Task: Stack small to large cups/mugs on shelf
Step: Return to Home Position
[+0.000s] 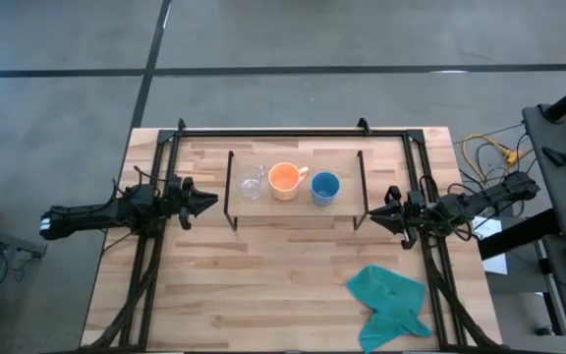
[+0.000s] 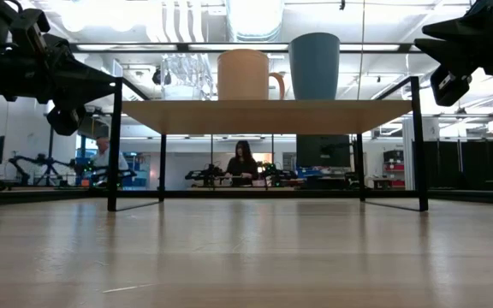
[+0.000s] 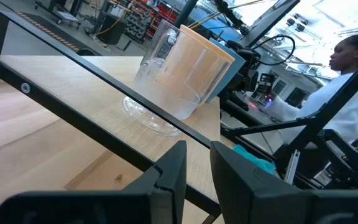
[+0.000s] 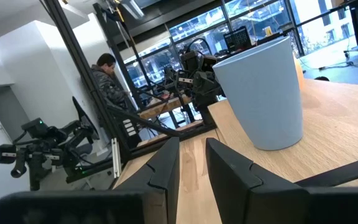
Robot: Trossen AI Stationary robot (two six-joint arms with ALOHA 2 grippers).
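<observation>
**Three cups in a row on the shelf, both arms at its ends**

Large black-framed wooden table [image 1: 263, 295] carrying a low light-wood shelf with thin black wire legs [image 1: 296, 209]. Upright on that shelf, side by side, unstacked: orange mug with handle [image 1: 285, 181] in the middle, small blue cup [image 1: 324, 187] to its right, clear glass cup [image 1: 252, 185] to its left. Crumpled teal cloth [image 1: 393, 299] near the table's front right. Left gripper [image 1: 209, 203] just beside the shelf's left end, right gripper [image 1: 374, 217] beside its right end; fingers of each narrowly parted, grasping nothing.

Left claw [image 1: 210, 203] and right claw [image 1: 372, 218] level, facing inward, fingers slightly apart, empty.
</observation>
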